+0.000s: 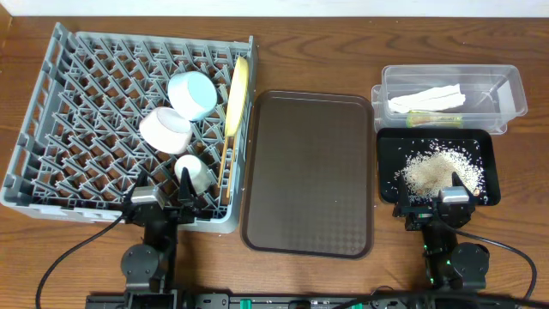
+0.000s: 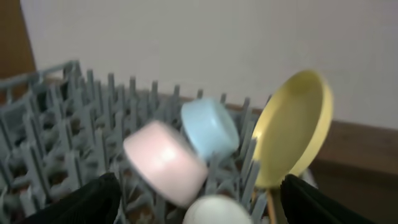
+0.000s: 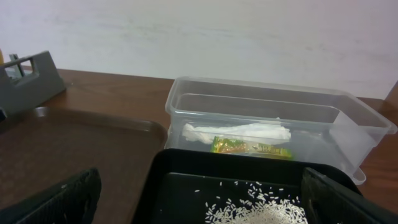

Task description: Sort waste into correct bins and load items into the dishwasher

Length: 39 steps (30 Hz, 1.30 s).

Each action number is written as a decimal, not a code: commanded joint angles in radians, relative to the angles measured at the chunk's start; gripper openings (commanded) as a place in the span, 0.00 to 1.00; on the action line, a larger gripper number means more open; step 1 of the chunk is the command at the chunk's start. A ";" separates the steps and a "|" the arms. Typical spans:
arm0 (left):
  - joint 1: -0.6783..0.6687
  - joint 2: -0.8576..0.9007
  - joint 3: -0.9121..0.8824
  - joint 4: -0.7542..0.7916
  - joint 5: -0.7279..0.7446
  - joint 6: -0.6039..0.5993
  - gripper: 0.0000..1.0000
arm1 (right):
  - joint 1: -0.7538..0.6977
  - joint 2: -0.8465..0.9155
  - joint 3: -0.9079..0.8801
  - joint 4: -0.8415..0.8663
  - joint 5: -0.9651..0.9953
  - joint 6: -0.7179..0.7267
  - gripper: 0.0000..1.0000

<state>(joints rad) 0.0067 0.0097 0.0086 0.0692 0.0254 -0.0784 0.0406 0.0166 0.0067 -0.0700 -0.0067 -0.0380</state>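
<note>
On a brown wood-grain table [image 1: 523, 257] everything sits in a rough row. Far left is the grey rack [image 1: 34, 163], the biggest item, with a grid of upright pegs. Inside it, the plate [image 1: 238, 94] stands on edge along the right wall. Blue bowl [image 1: 191, 93] lies tipped just beside the plate. Pink bowl [image 1: 165, 129] is tipped too, just beside the blue one and nearer the front. Cup [image 1: 192, 173] sits nearer still to the front edge. Chopsticks [image 1: 225, 167] run along the rack's right side, under the plate's near end.

In the middle, the brown tray [image 1: 309, 172] lies flat between the rack and the bins.

At right rear, the clear tub [image 1: 515, 86] holds the napkin [image 1: 426, 99] and the wrapper [image 1: 433, 118]. The wrapper is on the napkin's near side, close against it. Black tray [image 1: 388, 146] sits up against the tub's front. Rice [image 1: 437, 170] is heaped in its middle, with loose grains scattered around.

Left gripper [image 1: 165, 204] is at the rack's near edge by the cup, jaws spread wide, holding nothing. Its wrist view is blurred. Right gripper [image 1: 437, 206] is at the black tray's near edge, jaws also wide, nothing held.

A plain pale wall [image 3: 249, 31] runs behind the table in both wrist views. The tabletop is dark reddish brown, matte and evenly lit.
</note>
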 commanded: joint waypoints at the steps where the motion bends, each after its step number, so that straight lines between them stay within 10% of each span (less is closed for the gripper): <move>1: 0.003 -0.008 -0.005 -0.101 0.001 -0.005 0.85 | -0.002 -0.008 -0.001 -0.005 0.004 -0.012 0.99; 39: 0.003 -0.006 -0.005 -0.138 0.000 -0.005 0.85 | -0.002 -0.008 -0.001 -0.005 0.004 -0.012 0.99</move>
<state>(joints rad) 0.0067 0.0105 0.0177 -0.0265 0.0315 -0.0784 0.0406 0.0166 0.0067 -0.0700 -0.0067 -0.0380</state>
